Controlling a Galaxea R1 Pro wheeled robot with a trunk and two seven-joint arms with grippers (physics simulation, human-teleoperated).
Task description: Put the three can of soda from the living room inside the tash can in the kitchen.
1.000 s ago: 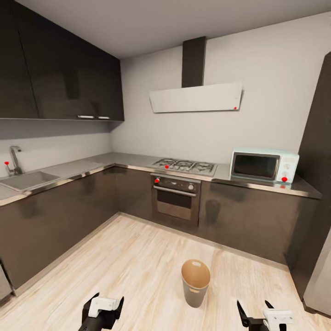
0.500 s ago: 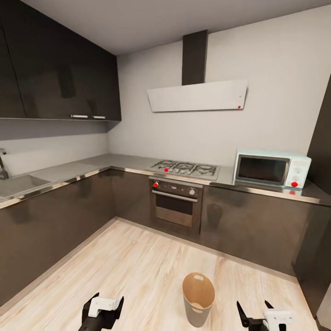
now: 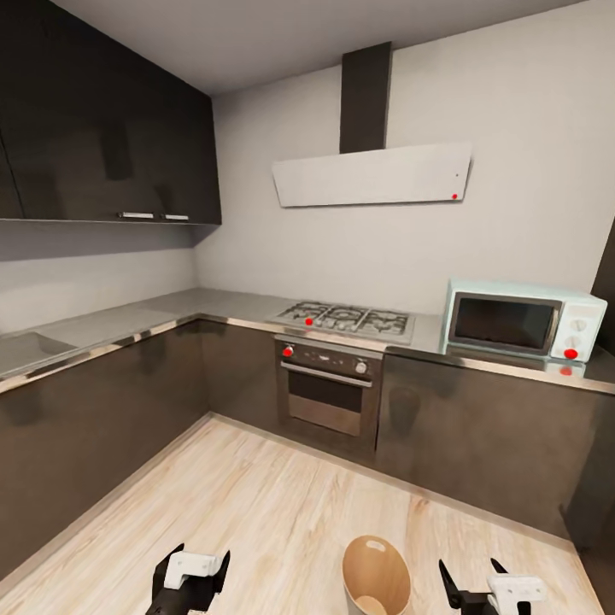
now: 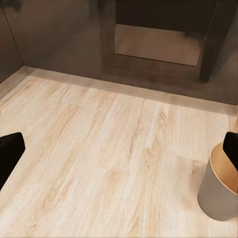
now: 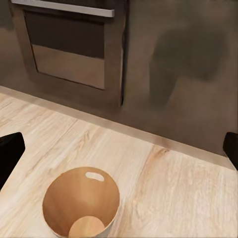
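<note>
Two claws sit at the near edge of the head view, the left claw (image 3: pixel 190 574) and the right claw (image 3: pixel 480 581), both with fingers spread wide and nothing held between them. In each wrist view the dark fingertips (image 4: pixel 9 151) show far apart at the picture's sides, with only floor between them in the left one and the tash can between them in the right one.

Between the two claws, nearer the right one, the tash can (image 3: pixel 376 577) stands upright on the pale wood floor (image 3: pixel 256 504). Its brown inside faces up, and the oval handle slot shows near the rim in the right wrist view, where the bucket (image 5: pixel 82 203) lies just ahead of the right claw's fingers. From the left wrist, the same grey-brown bucket (image 4: pixel 220 191) stands off to the side of the left claw, by its right fingertip.

Beyond the claws and the bucket, dark glossy cabinets (image 3: pixel 478 427) line the kitchen in an L. Straight ahead is the steel oven (image 3: pixel 328 395) with a red knob, and the gas hob (image 3: pixel 346 320) above it on the grey bench (image 3: pixel 171 307). Ahead of the right claw a pale microwave (image 3: pixel 523 319) rests on the bench. A white extractor hood (image 3: pixel 371 175) hangs on the far wall, and dark wall cupboards (image 3: pixel 102 137) run above the left claw's side.
</note>
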